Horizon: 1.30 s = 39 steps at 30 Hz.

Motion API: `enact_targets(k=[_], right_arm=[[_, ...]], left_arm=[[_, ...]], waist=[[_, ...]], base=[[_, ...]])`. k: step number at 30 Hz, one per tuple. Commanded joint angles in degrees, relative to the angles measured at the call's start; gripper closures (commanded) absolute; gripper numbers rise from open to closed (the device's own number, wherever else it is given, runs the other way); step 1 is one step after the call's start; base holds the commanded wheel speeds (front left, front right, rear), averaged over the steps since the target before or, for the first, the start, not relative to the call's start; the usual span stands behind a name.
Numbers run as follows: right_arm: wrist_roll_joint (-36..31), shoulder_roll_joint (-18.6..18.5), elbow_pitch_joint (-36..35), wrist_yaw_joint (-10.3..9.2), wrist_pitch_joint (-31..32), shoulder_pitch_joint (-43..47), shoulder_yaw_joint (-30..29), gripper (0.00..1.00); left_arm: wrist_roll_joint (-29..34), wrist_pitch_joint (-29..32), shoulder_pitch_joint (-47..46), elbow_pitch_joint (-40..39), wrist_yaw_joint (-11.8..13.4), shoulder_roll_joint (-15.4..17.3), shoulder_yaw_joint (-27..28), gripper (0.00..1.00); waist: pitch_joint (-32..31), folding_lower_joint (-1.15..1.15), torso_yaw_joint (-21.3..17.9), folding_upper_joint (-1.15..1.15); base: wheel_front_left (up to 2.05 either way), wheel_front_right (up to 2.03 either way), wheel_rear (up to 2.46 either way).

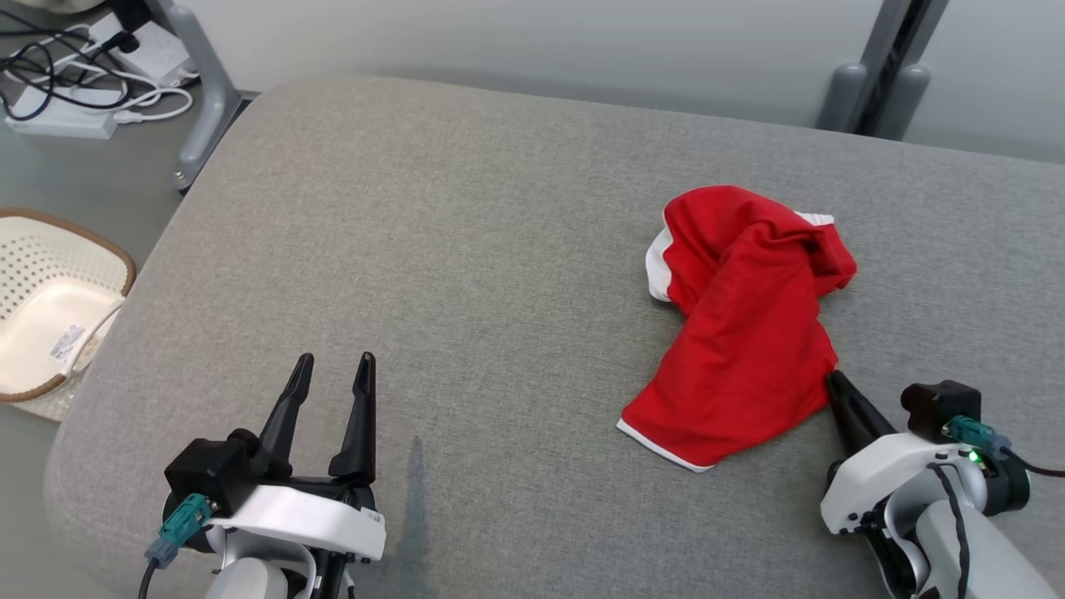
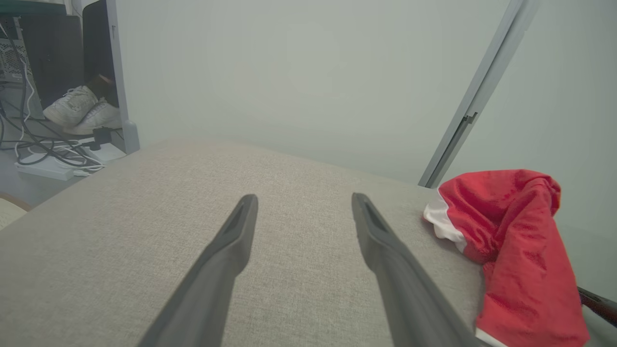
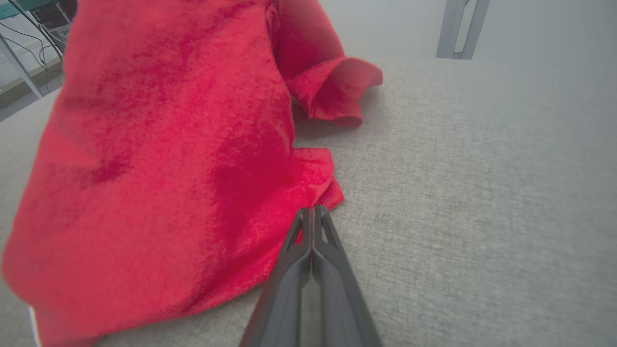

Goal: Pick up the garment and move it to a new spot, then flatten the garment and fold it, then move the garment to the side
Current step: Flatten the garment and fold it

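A crumpled red garment (image 1: 745,333) with white trim lies on the right half of the grey padded table (image 1: 466,249). It also shows in the left wrist view (image 2: 520,250) and large in the right wrist view (image 3: 159,168). My right gripper (image 1: 832,378) sits at the garment's near right edge. Its two fingers are pressed together, pinching a small fold of the red hem (image 3: 312,209). My left gripper (image 1: 337,366) hovers low over bare table at the front left, far from the garment, fingers spread wide with nothing between them (image 2: 303,202).
A white perforated basket (image 1: 50,308) stands on the floor left of the table. Cables and power strips (image 1: 75,91) lie at the far left by a grey frame leg (image 1: 204,100). Another grey post (image 1: 874,75) rises behind the table's far right.
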Motion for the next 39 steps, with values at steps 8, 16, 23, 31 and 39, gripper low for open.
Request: enact_targets(k=[8,16,23,31,39], right_arm=[[-3.5,-4.3,-4.9,-0.02,-0.4,0.1,-2.1,1.00],[-11.5,-7.0,-12.9,-0.02,4.5,2.5,-7.9,1.00],[-16.7,-5.1,-20.8,-0.02,11.9,7.6,-15.5,1.00],[-22.5,-2.7,-22.1,-0.02,12.8,10.2,-20.1,0.00],[-19.8,1.3,-26.9,-0.02,4.7,9.5,-16.6,0.00]], left_arm=[[0.1,-0.2,1.4,0.2,0.2,0.2,0.1,0.00],[-0.7,-0.2,2.8,-0.3,0.5,0.2,-0.1,0.00],[-1.7,-0.2,2.3,-0.7,0.7,0.2,-0.9,0.00],[-1.5,-0.2,0.9,-0.6,0.6,0.2,-1.5,0.00],[-1.9,-0.2,-0.3,-0.3,0.5,0.3,-1.3,0.00]], waist=[[-3.2,0.00,-3.6,0.00],[-5.3,0.00,-7.2,0.00],[-4.8,0.00,-9.0,0.00],[-3.6,0.00,-10.0,0.00],[-3.0,0.00,-11.9,0.00]], base=[[0.00,0.00,0.00],[0.00,0.00,0.00],[0.00,0.00,0.00],[0.00,0.00,0.00],[0.00,0.00,0.00]])
